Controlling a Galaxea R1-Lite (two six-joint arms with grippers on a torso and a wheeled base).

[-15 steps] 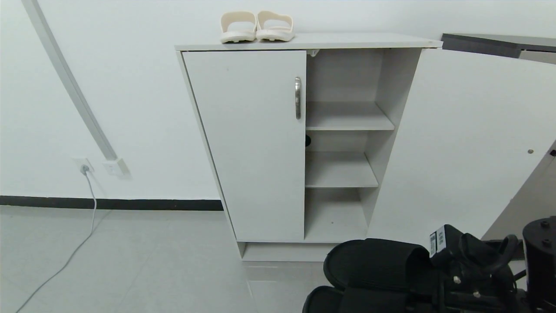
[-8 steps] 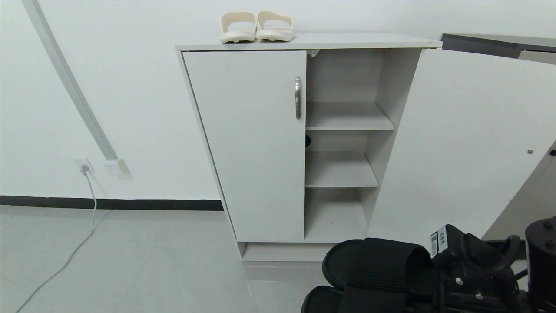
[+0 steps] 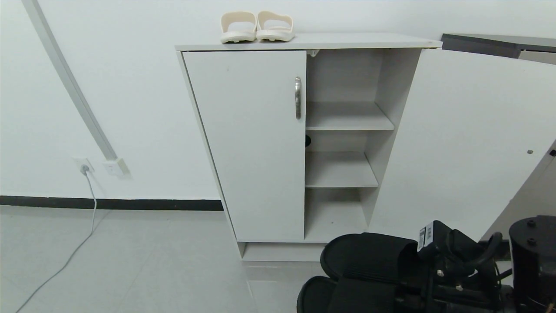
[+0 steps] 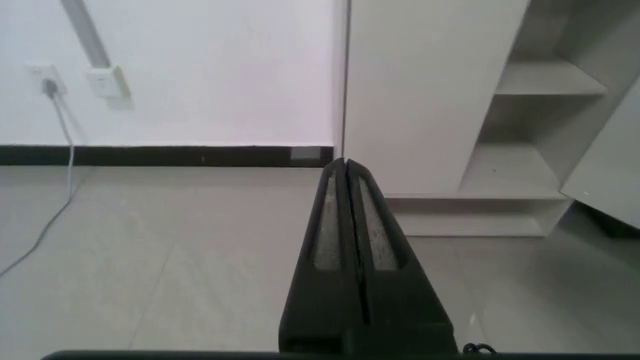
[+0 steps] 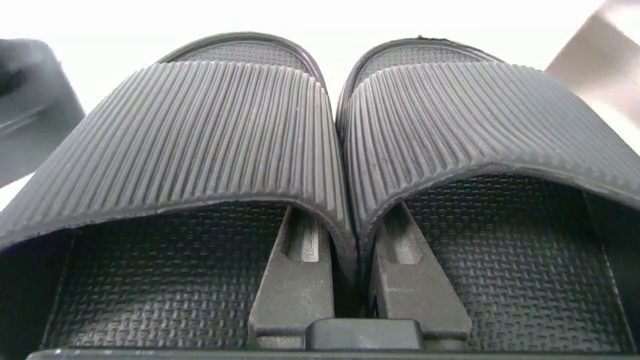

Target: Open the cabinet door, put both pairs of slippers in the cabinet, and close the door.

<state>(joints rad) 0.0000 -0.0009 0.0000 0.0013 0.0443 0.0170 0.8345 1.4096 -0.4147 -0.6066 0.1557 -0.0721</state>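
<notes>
A white cabinet stands against the wall, its left door closed and its right door swung wide open. Three bare shelves show inside. A beige pair of slippers rests on the cabinet top. Low in front of the open side is the black pair of slippers, side by side. My right gripper is shut on the black slippers, pinching their two inner edges together under the straps. My left gripper is shut with nothing in it, held above the floor and facing the cabinet.
A wall socket with a grey cable lies to the left, the cable trailing over the floor. A dark desk stands behind the open door. Bare floor tiles stretch left of the cabinet.
My right arm has shifted slightly to the left with the black slippers in its gripper. The cabinet and the beige slippers have stayed put.
</notes>
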